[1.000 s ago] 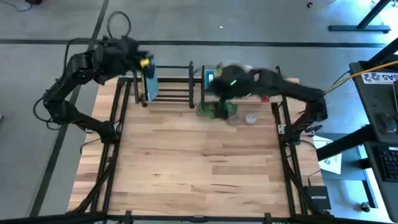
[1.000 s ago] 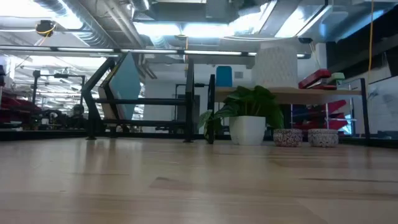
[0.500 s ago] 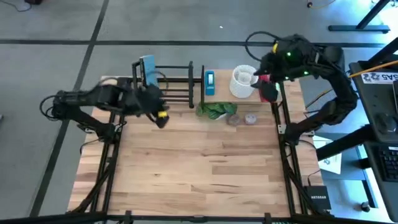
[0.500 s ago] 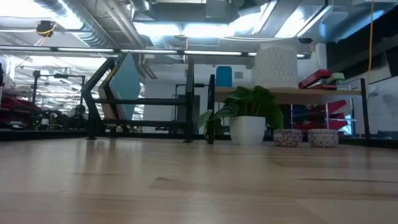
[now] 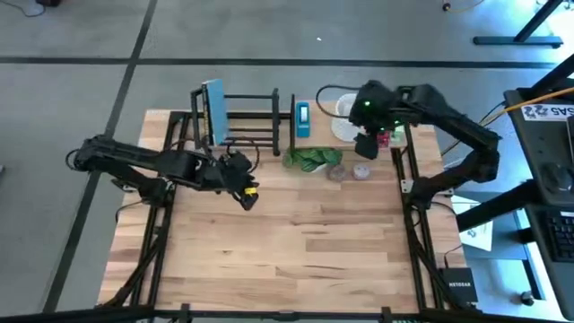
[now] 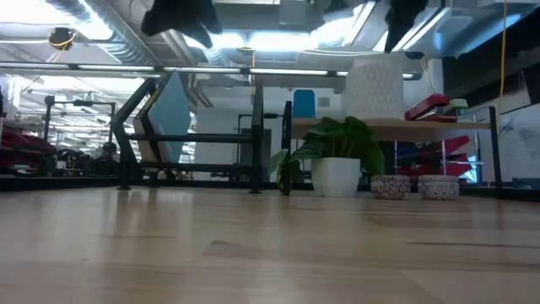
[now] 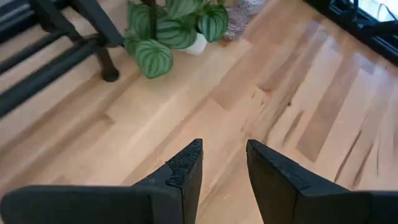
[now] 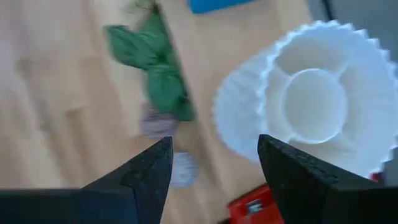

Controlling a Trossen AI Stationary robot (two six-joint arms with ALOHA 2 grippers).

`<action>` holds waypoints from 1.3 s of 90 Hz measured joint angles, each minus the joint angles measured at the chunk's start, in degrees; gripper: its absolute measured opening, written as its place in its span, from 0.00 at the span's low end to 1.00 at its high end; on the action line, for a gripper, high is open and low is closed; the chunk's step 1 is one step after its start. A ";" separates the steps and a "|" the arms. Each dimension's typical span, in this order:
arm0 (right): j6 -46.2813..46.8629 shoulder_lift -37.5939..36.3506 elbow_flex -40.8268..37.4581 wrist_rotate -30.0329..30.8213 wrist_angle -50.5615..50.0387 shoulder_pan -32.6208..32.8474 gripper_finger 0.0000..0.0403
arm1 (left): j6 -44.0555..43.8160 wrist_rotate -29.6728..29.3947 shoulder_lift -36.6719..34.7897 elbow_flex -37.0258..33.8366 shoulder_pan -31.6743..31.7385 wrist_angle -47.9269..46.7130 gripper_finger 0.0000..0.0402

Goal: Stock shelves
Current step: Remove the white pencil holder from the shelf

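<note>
Left gripper [image 7: 222,163]: fingers a little apart, nothing between them, bare tabletop [image 5: 287,233] showing through the gap. It hangs over the board's left-centre, just in front of the rack [image 5: 240,121], pointed toward the potted plant [image 7: 168,30]. Judgement: it is free and probably lining up on a floor-level item.

Right gripper [image 8: 214,163]: fingers spread wide, empty, poised above the white fluted pot [image 8: 317,99], which sits on the wood shelf [image 5: 354,126] at the table's far right. Judgement: the spread suits taking the pot's rim, or it has simply let go; cannot tell which.

Stock so far: blue panel [image 5: 213,109] upright at the rack's left end; small blue box [image 5: 302,118] on the shelf's left end; red item [image 6: 432,105] on its right end. Plant and two small speckled dishes [image 6: 390,186] stand on the tabletop below the shelf front, not yet stocked by my reading.

Room: the near tabletop is open. Shelf uprights and rack bars crowd the far edge, and the plant leaves lie close to the rack foot.
</note>
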 joint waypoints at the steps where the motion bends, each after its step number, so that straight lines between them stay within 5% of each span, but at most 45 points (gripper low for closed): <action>1: -0.30 0.00 -0.28 0.26 0.42 -0.01 0.55 | 0.00 0.04 0.00 -0.24 0.00 0.49 0.27; 44: -5.15 3.61 -4.91 1.39 7.04 -2.89 0.51 | -1.34 0.39 0.00 -2.00 0.00 4.09 0.27; 62: -5.06 4.07 -4.91 -0.90 6.87 -3.41 0.33 | -2.63 0.45 0.00 -2.02 0.02 4.18 0.27; 78: -4.81 4.11 -4.31 -1.86 6.32 -3.41 0.05 | -5.35 0.15 -0.30 -2.02 0.02 5.09 0.27; 117: 5.67 4.02 16.32 -9.93 0.56 1.28 0.01 | 0.75 -1.58 -5.82 3.03 0.04 11.44 0.27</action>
